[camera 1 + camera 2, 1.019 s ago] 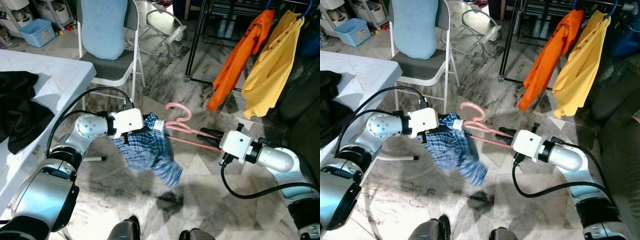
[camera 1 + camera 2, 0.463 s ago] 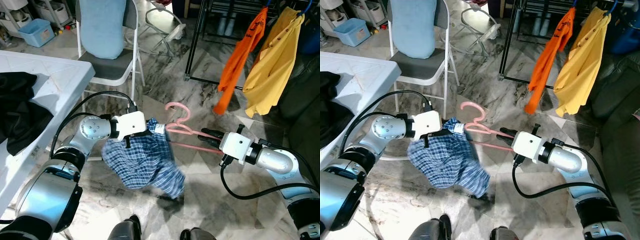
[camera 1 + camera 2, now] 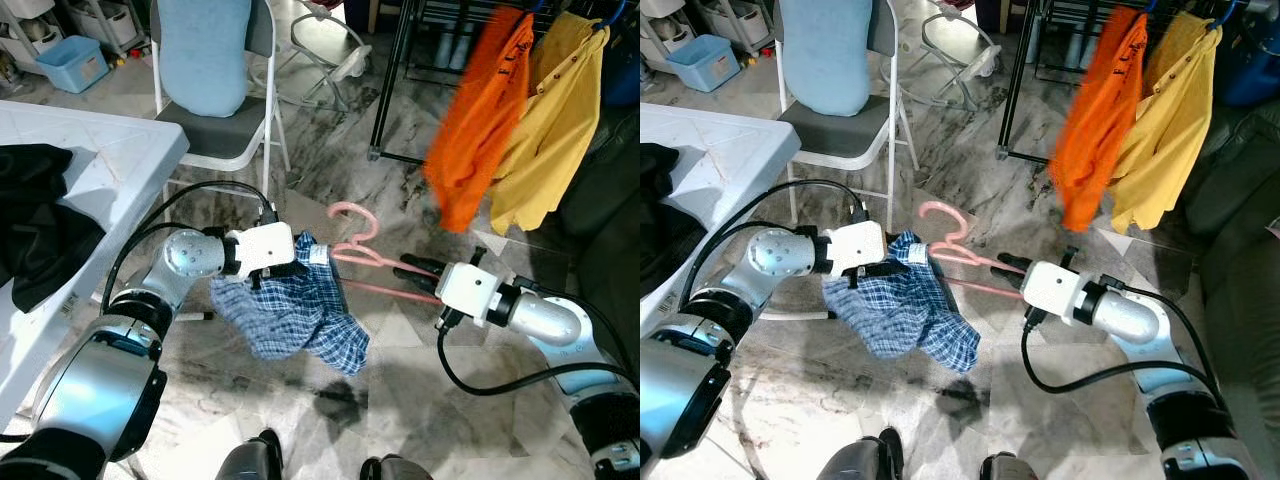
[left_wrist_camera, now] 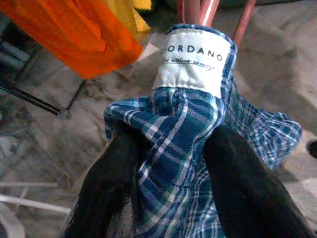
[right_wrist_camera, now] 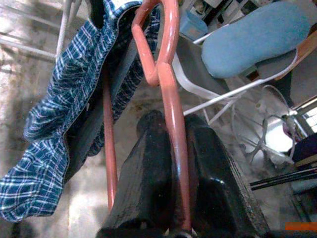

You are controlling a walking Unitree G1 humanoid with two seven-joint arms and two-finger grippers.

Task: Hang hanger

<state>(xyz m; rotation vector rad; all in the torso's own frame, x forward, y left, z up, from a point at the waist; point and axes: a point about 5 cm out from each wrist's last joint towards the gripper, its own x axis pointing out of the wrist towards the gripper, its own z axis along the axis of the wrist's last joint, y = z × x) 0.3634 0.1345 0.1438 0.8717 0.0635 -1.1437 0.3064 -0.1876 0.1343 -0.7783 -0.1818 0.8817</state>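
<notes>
A pink plastic hanger (image 3: pixel 362 248) lies level in the air between my two arms, hook upward. My right gripper (image 3: pixel 418 270) is shut on one end of it; in the right wrist view the pink bar (image 5: pixel 174 148) runs between the black fingers (image 5: pixel 213 188). A blue plaid shirt (image 3: pixel 295 315) hangs in a bunch from the hanger's other end. My left gripper (image 3: pixel 300 258) is shut on the shirt's collar by the white label (image 4: pixel 192 63), with the cloth pinched between its fingers (image 4: pixel 237 183).
A black clothes rack (image 3: pixel 400 70) stands at the back right with an orange shirt (image 3: pixel 478 120) and a yellow shirt (image 3: pixel 555 130) hanging. A folding chair with a light blue cushion (image 3: pixel 205 55) stands behind. A white table (image 3: pixel 110 150) with a black garment (image 3: pixel 35 215) is on the left.
The plaid shirt, spread out wide half a second ago, has drawn in and hangs bunched. The orange shirt on the rack is swinging and blurred. Both grippers stay about where they were.
</notes>
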